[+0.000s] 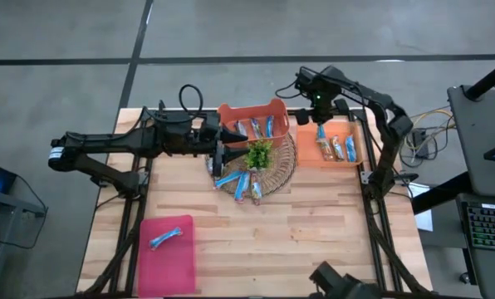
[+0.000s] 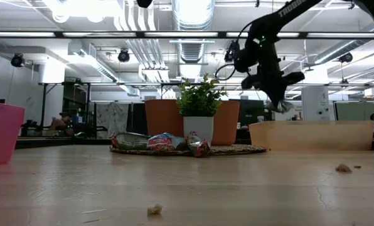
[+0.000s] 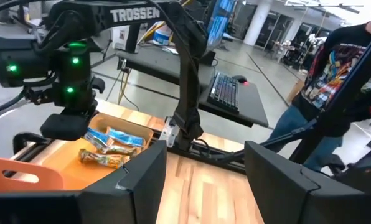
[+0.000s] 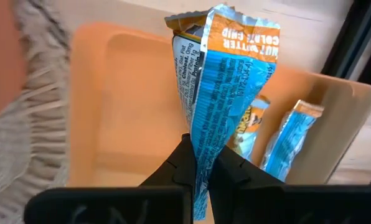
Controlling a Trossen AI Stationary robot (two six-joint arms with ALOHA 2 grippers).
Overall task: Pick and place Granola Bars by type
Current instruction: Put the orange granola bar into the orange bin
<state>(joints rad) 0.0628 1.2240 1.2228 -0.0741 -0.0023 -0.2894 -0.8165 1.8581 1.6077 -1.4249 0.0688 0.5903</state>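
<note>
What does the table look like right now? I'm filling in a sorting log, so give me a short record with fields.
right gripper: shut on a blue granola bar, held above the orange tray
left gripper: open, holding nothing, beside the woven mat
orange tray: three bars already inside
orange basket: some bars inside
woven mat: a few bars and a small plant on it
pink tray: one blue bar
</note>
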